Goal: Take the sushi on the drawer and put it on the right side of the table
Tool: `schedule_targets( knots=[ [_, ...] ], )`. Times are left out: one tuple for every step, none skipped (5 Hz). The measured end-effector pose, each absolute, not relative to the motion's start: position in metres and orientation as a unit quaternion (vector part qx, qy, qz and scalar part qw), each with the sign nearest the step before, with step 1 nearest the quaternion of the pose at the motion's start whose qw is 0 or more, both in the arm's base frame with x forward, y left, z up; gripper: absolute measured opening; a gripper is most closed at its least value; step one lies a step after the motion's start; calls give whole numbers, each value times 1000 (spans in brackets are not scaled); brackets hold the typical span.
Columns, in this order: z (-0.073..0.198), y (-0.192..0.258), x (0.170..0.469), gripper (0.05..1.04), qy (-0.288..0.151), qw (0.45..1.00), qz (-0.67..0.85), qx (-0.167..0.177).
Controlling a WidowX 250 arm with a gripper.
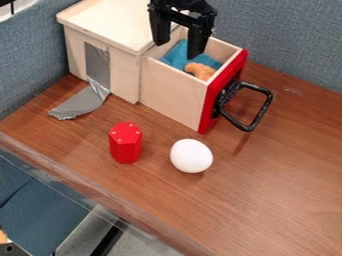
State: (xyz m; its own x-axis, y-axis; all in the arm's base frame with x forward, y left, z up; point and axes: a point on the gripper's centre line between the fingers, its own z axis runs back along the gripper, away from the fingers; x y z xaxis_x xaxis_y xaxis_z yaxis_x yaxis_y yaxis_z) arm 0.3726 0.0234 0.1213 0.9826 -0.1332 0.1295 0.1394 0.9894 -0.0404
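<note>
gripper (178, 50) over drawer (170, 95), pointing dn, wide; inside 1 orange pc (200, 71), 1 blue cloth (176, 57); on tbl (274, 190) 1 red block (125, 143), 1 egg (191, 156).

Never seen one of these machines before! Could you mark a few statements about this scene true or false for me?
1. The drawer is pulled open. True.
2. The white egg lies inside the drawer. False: it is on the table.
3. The gripper hangs above the drawer with its fingers apart. True.
4. The black handle lies loose on the table. False: it is fixed to the drawer's red front.
5. An orange piece is in the drawer, next to something blue. True.
</note>
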Motion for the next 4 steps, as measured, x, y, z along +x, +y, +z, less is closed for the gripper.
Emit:
schedule_targets(
  knots=[
    [109,22,372,999,-47,996,-67,-31],
    [108,30,367,999,-35,997,-40,-54],
    [109,33,368,999,-40,997,-33,-59],
    [111,27,367,999,-47,995,-37,-74]
  ],
)
